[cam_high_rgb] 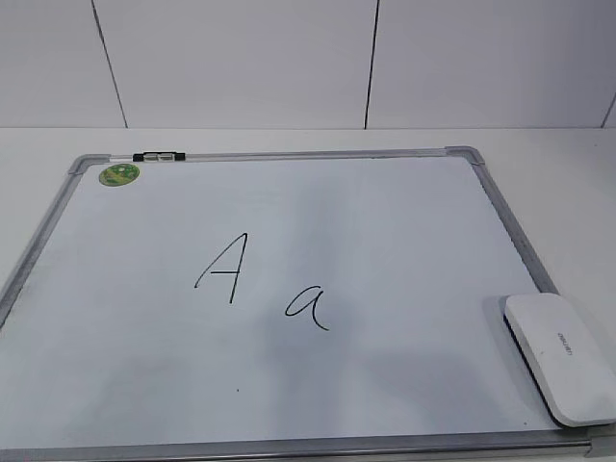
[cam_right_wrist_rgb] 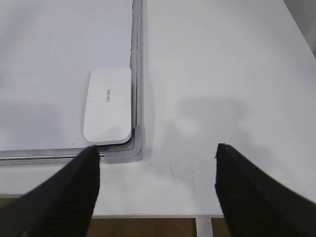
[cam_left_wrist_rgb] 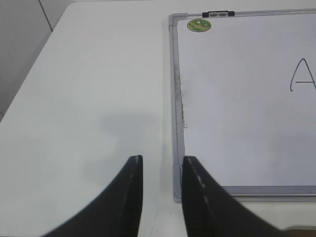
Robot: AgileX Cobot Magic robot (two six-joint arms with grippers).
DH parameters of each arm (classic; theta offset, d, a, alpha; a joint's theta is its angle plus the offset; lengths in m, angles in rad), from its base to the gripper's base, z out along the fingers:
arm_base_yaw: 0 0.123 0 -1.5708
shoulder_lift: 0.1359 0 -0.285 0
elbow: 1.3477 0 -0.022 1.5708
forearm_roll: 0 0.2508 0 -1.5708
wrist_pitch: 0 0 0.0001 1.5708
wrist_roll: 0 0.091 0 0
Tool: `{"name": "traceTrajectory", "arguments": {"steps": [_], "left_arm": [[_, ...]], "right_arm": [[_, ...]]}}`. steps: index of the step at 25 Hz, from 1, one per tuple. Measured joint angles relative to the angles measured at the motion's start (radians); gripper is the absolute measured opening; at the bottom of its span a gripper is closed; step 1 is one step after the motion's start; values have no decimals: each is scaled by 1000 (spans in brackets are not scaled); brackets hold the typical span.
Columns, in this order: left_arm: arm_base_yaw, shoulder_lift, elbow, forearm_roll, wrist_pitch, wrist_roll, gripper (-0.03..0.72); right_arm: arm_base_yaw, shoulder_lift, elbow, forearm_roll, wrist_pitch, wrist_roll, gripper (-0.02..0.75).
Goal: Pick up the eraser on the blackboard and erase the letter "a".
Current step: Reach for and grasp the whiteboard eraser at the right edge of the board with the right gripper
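The blackboard (cam_high_rgb: 115,385), a white board in a silver-grey frame, lies flat on the table. The lowercase letter "a" (cam_high_rgb: 308,307) is written in black near its middle, right of a taller capital "A" (cam_high_rgb: 223,269). The white eraser (cam_high_rgb: 562,355) lies on the board's near right corner, against the frame; it also shows in the right wrist view (cam_right_wrist_rgb: 107,105). My right gripper (cam_right_wrist_rgb: 155,150) is open and empty above the table, just off that corner. My left gripper (cam_left_wrist_rgb: 162,162) is open and empty by the board's near left corner (cam_left_wrist_rgb: 176,195). Neither gripper shows in the exterior view.
A green round sticker (cam_high_rgb: 119,174) and a black clip (cam_high_rgb: 159,156) sit at the board's far left corner. The white table (cam_right_wrist_rgb: 222,74) extends right of the board; its front edge (cam_right_wrist_rgb: 163,216) is just below my right gripper. A tiled wall (cam_high_rgb: 289,58) stands behind.
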Motion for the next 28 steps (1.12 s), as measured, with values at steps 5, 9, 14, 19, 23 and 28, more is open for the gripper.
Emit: {"name": "traceTrajectory", "arguments": {"steps": [5, 9, 14, 19, 23, 28], "left_arm": [[0, 0, 0, 0, 0, 0, 182], [0, 0, 0, 0, 0, 0, 182], [0, 0, 0, 0, 0, 0, 182], [0, 0, 0, 0, 0, 0, 182], [0, 0, 0, 0, 0, 0, 182], [0, 0, 0, 0, 0, 0, 182]], "right_arm": [[0, 0, 0, 0, 0, 0, 570], [0, 0, 0, 0, 0, 0, 570], [0, 0, -11, 40, -47, 0, 570], [0, 0, -15, 158, -224, -38, 569], [0, 40, -17, 252, -277, -136, 570], [0, 178, -17, 375, -306, -263, 569]]}}
